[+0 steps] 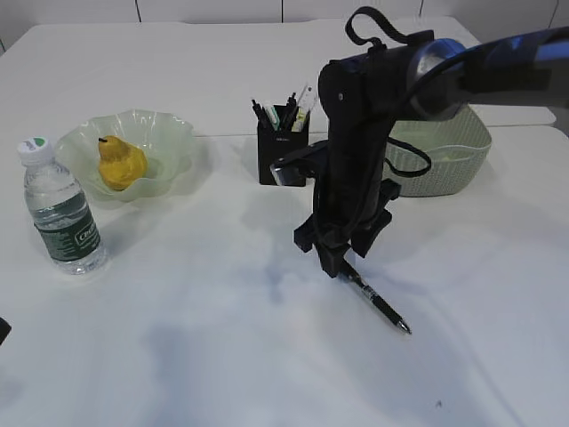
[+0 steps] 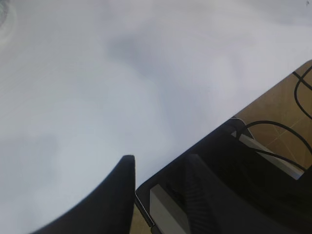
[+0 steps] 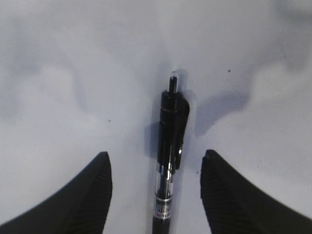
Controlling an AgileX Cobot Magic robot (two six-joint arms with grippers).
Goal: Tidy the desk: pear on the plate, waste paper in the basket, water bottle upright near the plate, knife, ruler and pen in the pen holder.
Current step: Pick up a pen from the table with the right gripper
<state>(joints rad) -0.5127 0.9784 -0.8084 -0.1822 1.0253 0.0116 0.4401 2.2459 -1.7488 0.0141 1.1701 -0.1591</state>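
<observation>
Step in hand: pen pickup. Black clip-top ballpoint pen (image 3: 169,161) lies flat on white table (image 1: 222,356), well apart from black square pen holder (image 1: 281,151). Right tool (image 3: 156,190) hovers low, fingers spread wide, straddling pen barrel, no contact visible. Next move calls for: lower, close on barrel, lift, carry to holder. Left tool (image 2: 146,195): partly open, holding nothing visible.

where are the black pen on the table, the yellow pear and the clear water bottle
black pen (image 3: 168,146), right wrist view, on its barrel by the clip
yellow pear (image 1: 120,164), exterior view, on its body
clear water bottle (image 1: 64,222), exterior view, on its green label
</observation>
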